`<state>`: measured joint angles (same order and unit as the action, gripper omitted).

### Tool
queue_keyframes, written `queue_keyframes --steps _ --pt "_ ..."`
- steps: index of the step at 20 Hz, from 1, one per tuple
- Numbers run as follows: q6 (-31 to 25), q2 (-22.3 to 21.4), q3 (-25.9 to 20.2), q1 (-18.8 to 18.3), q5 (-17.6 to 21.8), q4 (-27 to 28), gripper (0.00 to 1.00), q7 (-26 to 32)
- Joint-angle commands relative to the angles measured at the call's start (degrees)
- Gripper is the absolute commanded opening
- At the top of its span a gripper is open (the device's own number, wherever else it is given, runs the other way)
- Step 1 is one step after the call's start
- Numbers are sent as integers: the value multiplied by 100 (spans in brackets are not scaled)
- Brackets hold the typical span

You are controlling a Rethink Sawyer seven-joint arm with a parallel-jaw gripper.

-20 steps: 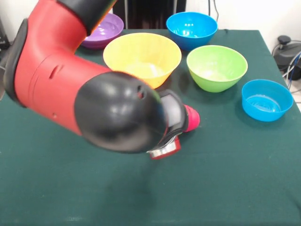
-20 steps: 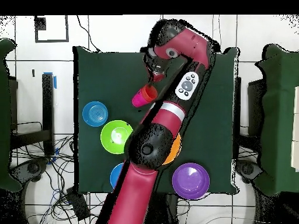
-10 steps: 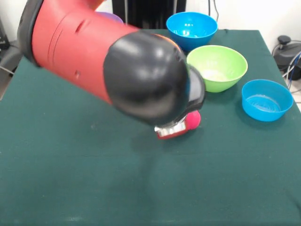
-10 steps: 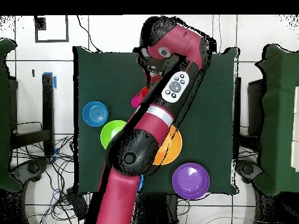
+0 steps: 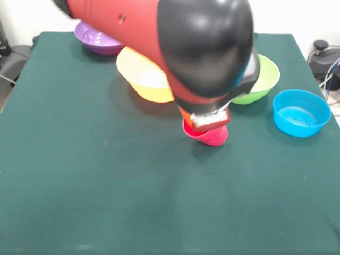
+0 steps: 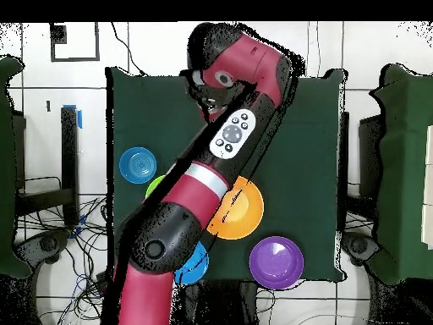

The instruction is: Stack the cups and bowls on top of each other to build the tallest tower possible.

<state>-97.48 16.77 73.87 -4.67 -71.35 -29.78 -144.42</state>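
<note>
A red-pink cup point(image 5: 208, 135) lies tilted on the green table, its mouth toward the picture's left, with a bit of orange point(image 5: 185, 112) showing at its upper rim. My gripper point(image 5: 210, 121) sits right above the cup, under the big black wrist; whether it holds the cup is hidden. The orange-yellow bowl point(image 5: 142, 74), purple bowl point(image 5: 95, 37), lime green bowl point(image 5: 265, 79) and a blue bowl point(image 5: 300, 112) stand behind. In the overhead view the arm point(image 6: 221, 144) covers the cup; the orange-yellow bowl point(image 6: 243, 210), purple bowl point(image 6: 276, 262) and two blue bowls point(image 6: 137, 165) point(image 6: 194, 264) show.
The arm point(image 5: 159, 32) crosses the back middle of the table and hides part of the lime green bowl. A sliver of that bowl point(image 6: 155, 184) shows overhead. Cables and dark furniture lie off the table's sides.
The arm has swung toward the front picture's right and risen, uncovering the orange-yellow and purple bowls and hiding the far blue bowl. The red-pink cup now shows more fully beneath the gripper.
</note>
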Motion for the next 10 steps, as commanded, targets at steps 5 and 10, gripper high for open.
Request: queue_keyframes --steps 5,10 --pt "769 -820 -1558 1041 763 -1999 0 177" --pt "903 -1045 -1848 1300 830 -2372 0 -36"
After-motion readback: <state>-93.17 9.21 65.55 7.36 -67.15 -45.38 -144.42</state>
